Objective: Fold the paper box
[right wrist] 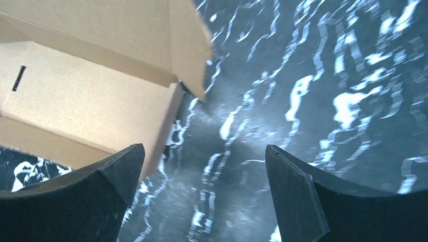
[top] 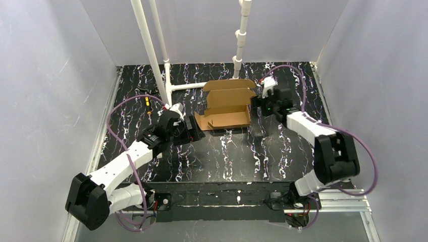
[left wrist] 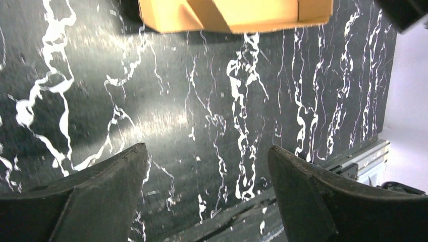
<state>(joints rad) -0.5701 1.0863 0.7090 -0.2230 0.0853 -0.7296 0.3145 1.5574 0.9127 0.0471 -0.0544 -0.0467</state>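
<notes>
Left claw (left wrist: pixel 206 148) parted, marbled table (top: pixel 242 156), grey walls (top: pixel 50 75)

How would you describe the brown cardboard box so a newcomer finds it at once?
Start at the black white-veined table and go to its far edge, where white plastic pipes stand. Just in front of them lies the plain brown cardboard box, partly folded into an open tray with its lid flap unclosed. It is the only cardboard thing on the table.

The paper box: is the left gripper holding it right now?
No, the left gripper is open and empty in its wrist view, and the paper box lies apart, ahead of it.
</notes>
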